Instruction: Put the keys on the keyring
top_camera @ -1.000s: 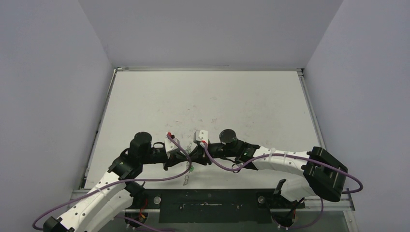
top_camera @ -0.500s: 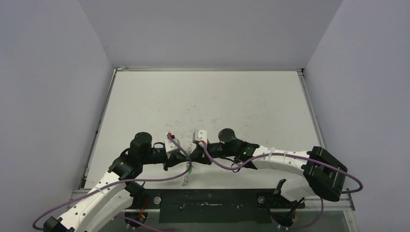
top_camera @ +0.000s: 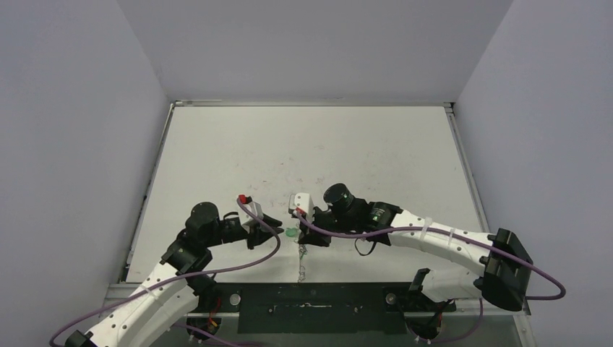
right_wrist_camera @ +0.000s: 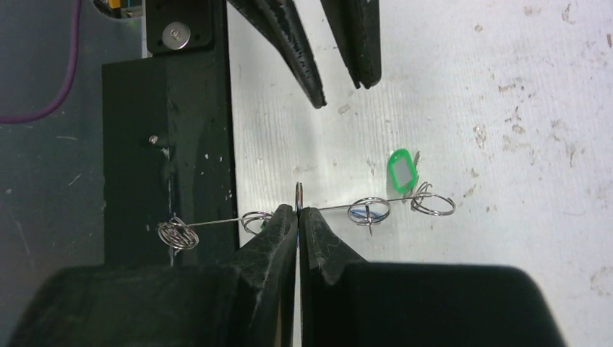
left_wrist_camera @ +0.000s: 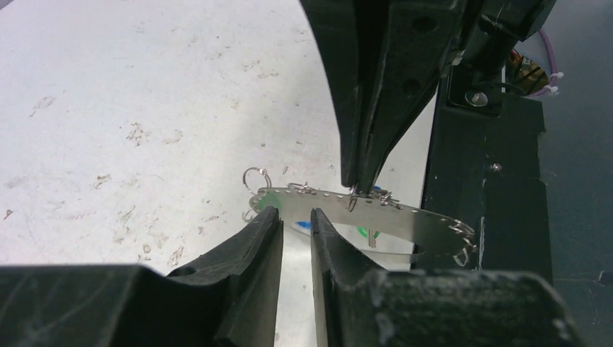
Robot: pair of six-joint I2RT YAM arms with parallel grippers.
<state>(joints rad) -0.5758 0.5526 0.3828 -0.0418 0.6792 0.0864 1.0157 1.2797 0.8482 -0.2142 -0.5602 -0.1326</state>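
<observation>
Right pincer (right_wrist_camera: 298, 212) is clamped tight on the rim of the big thin silvery metal keyring (left_wrist_camera: 405, 219), holding it by the white worktop's (top_camera: 325, 144) near edge. Left pincer (left_wrist_camera: 295, 217) sits just beside the hoop with a narrow gap and nothing in it. A bright green plastic-headed key (right_wrist_camera: 400, 171) sits by the hoop's far end.

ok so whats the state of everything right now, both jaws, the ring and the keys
left gripper, jaws open, holding nothing
right gripper, jaws shut on the keyring's rim
keyring, held by the right gripper, edge-on in the top view
green key, beside the keyring; on it or not, cannot tell
blue key, mostly hidden under the keyring
small rings, hanging on the keyring
</observation>
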